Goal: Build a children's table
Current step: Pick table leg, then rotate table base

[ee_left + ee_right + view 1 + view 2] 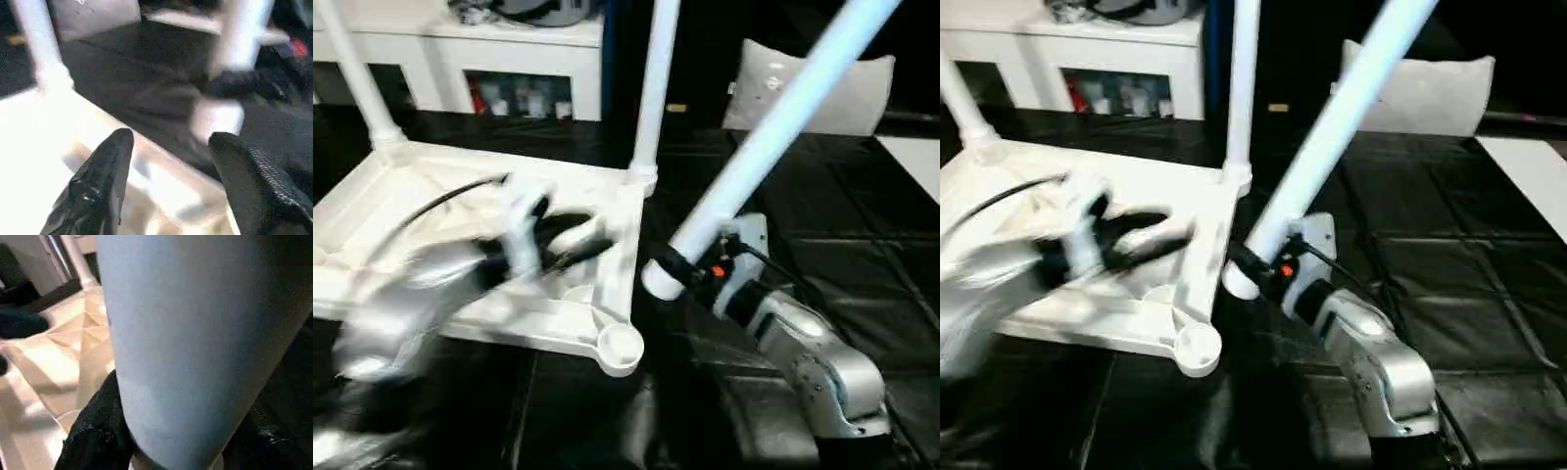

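Far left leg [357,78]: standing upright in the tabletop's far left corner socket.
Tabletop [431,186]: lying upside down on the black floor [862,255], ribbed underside facing up.
Left gripper [570,238]: hovering blurred over the tabletop's underside, fingers [100,181] parted and grasping nothing.
Middle leg [656,88]: standing upright in the far right corner socket.
Near corner socket [621,345]: sitting open beside the right gripper.
Right gripper [680,269]: clamping the third leg [783,117] near its lower end, just beside the tabletop's right rim.
Third leg: leaning up and to the right, its end hanging just above the floor.
Pillow-like bag [847,93]: resting at the far right.
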You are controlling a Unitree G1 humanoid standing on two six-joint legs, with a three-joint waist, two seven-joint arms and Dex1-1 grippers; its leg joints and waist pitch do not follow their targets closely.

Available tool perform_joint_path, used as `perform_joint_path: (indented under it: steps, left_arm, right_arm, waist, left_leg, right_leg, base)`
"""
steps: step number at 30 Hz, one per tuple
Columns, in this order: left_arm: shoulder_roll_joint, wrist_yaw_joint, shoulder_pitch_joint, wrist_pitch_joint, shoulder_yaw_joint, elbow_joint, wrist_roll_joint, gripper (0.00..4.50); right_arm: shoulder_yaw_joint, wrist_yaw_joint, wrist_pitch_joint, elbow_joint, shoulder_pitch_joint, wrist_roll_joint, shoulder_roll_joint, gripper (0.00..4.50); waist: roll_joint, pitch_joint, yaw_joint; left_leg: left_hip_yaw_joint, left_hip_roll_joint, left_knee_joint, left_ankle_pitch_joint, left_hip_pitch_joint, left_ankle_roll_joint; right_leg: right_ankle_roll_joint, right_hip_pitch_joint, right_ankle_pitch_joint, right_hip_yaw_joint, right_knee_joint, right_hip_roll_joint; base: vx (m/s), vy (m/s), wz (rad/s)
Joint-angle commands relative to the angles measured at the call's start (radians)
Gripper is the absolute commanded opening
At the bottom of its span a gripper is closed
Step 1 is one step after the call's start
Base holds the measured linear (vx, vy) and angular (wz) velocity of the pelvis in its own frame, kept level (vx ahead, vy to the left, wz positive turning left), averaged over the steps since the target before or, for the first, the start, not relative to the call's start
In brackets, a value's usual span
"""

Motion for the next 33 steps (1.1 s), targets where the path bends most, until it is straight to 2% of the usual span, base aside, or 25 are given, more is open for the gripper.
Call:
perform_joint_path:
  steps: [1, 5, 6, 7, 8, 10, 14, 15, 18, 19, 20, 22, 26, 27, 30, 33]
  left_arm:
    - [0.042, -0.075, 0.030, -0.028, -0.017, -0.034, 0.019, 2.95]
    - [0.115, -0.144, 0.082, -0.064, -0.037, -0.051, 0.035, 2.95]
    - [0.134, -0.164, 0.095, -0.074, -0.040, -0.053, 0.041, 2.95]
    - [0.162, -0.197, 0.109, -0.110, -0.055, -0.043, 0.068, 2.95]
    - [0.170, -0.210, 0.112, -0.118, -0.059, -0.040, 0.076, 2.95]
    - [0.191, -0.243, 0.107, -0.162, -0.082, -0.019, 0.112, 2.78]
    - [0.222, -0.295, 0.100, -0.171, -0.105, 0.002, 0.133, 2.55]
    - [0.222, -0.295, 0.100, -0.171, -0.105, 0.002, 0.133, 2.25]
    - [0.229, -0.305, 0.093, -0.195, -0.124, 0.017, 0.156, 2.12]
    - [0.222, -0.297, 0.077, -0.230, -0.146, 0.048, 0.197, 1.99]
    - [0.213, -0.292, 0.051, -0.279, -0.173, 0.095, 0.251, 1.99]
    - [0.198, -0.290, 0.007, -0.338, -0.208, 0.165, 0.317, 1.72]
    - [0.182, -0.311, -0.027, -0.360, -0.222, 0.209, 0.330, 1.47]
    - [0.164, -0.333, -0.059, -0.373, -0.238, 0.245, 0.338, 1.26]
    - [0.150, -0.370, -0.091, -0.392, -0.266, 0.289, 0.349, 1.22]
    - [0.151, -0.411, -0.108, -0.410, -0.293, 0.326, 0.364, 0.89]
  right_arm:
    - [-0.023, -0.009, 0.012, -0.043, 0.011, 0.010, -0.018, 1.91]
    - [-0.009, 0.001, 0.004, -0.054, 0.025, -0.008, -0.033, 1.91]
    - [-0.006, -0.001, 0.006, -0.060, 0.028, -0.011, -0.036, 1.91]
    - [-0.006, -0.003, 0.011, -0.070, 0.032, -0.009, -0.037, 1.91]
    - [-0.008, -0.005, 0.014, -0.074, 0.033, -0.008, -0.036, 1.91]
    - [-0.016, 0.000, 0.027, -0.081, 0.034, 0.009, -0.034, 1.91]
    - [-0.008, 0.012, 0.010, -0.086, 0.041, 0.004, -0.044, 1.91]
    - [-0.008, 0.012, 0.010, -0.086, 0.041, 0.004, -0.044, 1.91]
    - [0.001, 0.023, -0.001, -0.084, 0.046, -0.005, -0.055, 1.91]
    - [0.011, 0.033, -0.011, -0.084, 0.050, -0.015, -0.064, 1.91]
    - [0.016, 0.038, -0.013, -0.088, 0.053, -0.017, -0.067, 1.91]
    - [0.022, 0.045, -0.013, -0.095, 0.056, -0.019, -0.071, 1.91]
    - [0.028, 0.054, -0.012, -0.101, 0.060, -0.021, -0.075, 1.91]
    - [0.033, 0.061, -0.013, -0.104, 0.067, -0.021, -0.082, 1.91]
    - [0.035, 0.064, -0.016, -0.106, 0.075, -0.021, -0.088, 1.91]
    - [0.035, 0.066, -0.018, -0.108, 0.079, -0.023, -0.090, 1.91]
  waist:
    - [0.027, -0.059, -0.002]
    - [0.029, -0.058, 0.000]
    - [0.027, -0.057, -0.001]
    - [0.026, -0.057, -0.001]
    - [0.021, -0.056, -0.003]
    - [0.025, -0.057, -0.001]
    - [0.028, -0.059, -0.001]
    - [0.028, -0.059, -0.002]
    - [0.028, -0.059, -0.001]
    - [0.029, -0.059, 0.000]
    - [0.024, -0.058, 0.000]
    - [0.028, -0.061, 0.001]
    - [0.027, -0.064, -0.002]
    - [0.032, -0.064, -0.001]
    - [0.031, -0.065, 0.002]
    - [0.030, -0.065, 0.003]
  left_leg:
    - [-0.014, 0.049, -0.082, -0.186, 0.023, -0.062]
    - [-0.016, 0.048, -0.083, -0.205, 0.020, -0.068]
    - [-0.017, 0.048, -0.086, -0.206, 0.017, -0.065]
    - [-0.016, 0.047, -0.085, -0.213, 0.021, -0.063]
    - [-0.015, 0.048, -0.085, -0.210, 0.020, -0.060]
    - [-0.015, 0.049, -0.085, -0.202, 0.022, -0.060]
    - [-0.014, 0.048, -0.084, -0.191, 0.023, -0.064]
    - [-0.014, 0.047, -0.084, -0.190, 0.023, -0.065]
    - [-0.013, 0.048, -0.083, -0.189, 0.024, -0.064]
    - [-0.013, 0.047, -0.082, -0.187, 0.023, -0.062]
    - [-0.012, 0.046, -0.081, -0.189, 0.023, -0.057]
    - [-0.013, 0.045, -0.080, -0.174, 0.022, -0.058]
    - [-0.016, 0.048, -0.080, -0.166, 0.019, -0.062]
    - [-0.013, 0.047, -0.077, -0.168, 0.024, -0.061]
    - [-0.013, 0.048, -0.077, -0.163, 0.024, -0.060]
    - [-0.013, 0.049, -0.078, -0.177, 0.024, -0.059]
  right_leg:
    - [-0.178, 0.029, -0.104, 0.050, -0.071, -0.069]
    - [-0.181, 0.028, -0.120, 0.051, -0.072, -0.072]
    - [-0.177, 0.030, -0.128, 0.051, -0.073, -0.072]
    - [-0.173, 0.027, -0.147, 0.052, -0.074, -0.072]
    - [-0.171, 0.027, -0.150, 0.053, -0.076, -0.072]
    - [-0.171, 0.026, -0.145, 0.053, -0.074, -0.072]
    - [-0.181, 0.025, -0.106, 0.052, -0.068, -0.072]
    - [-0.183, 0.025, -0.102, 0.051, -0.067, -0.071]
    - [-0.192, 0.026, -0.087, 0.052, -0.066, -0.072]
    - [-0.190, 0.027, -0.085, 0.052, -0.069, -0.072]
    - [-0.183, 0.027, -0.093, 0.053, -0.074, -0.071]
    - [-0.175, 0.030, -0.085, 0.053, -0.072, -0.072]
    - [-0.196, 0.034, -0.054, 0.051, -0.062, -0.076]
    - [-0.201, 0.030, -0.052, 0.052, -0.065, -0.075]
    - [-0.210, 0.032, -0.035, 0.052, -0.062, -0.075]
    - [-0.211, 0.032, -0.058, 0.053, -0.063, -0.077]
  base:
    - [0.000, 0.000, 0.00]
    - [0.000, 0.000, 0.00]
    - [0.000, 0.000, 0.00]
    - [0.000, 0.000, 0.00]
    - [0.000, 0.000, 0.00]
    - [0.000, 0.000, 0.00]
    - [0.000, 0.000, 0.00]
    - [0.000, 0.000, 0.00]
    - [0.000, 0.000, 0.00]
    - [0.000, 0.000, 0.00]
    - [0.000, 0.000, 0.00]
    - [0.000, 0.000, 0.00]
    - [0.000, 0.000, 0.00]
    - [0.000, 0.000, 0.00]
    - [0.000, 0.000, 0.00]
    - [0.000, 0.000, 0.00]
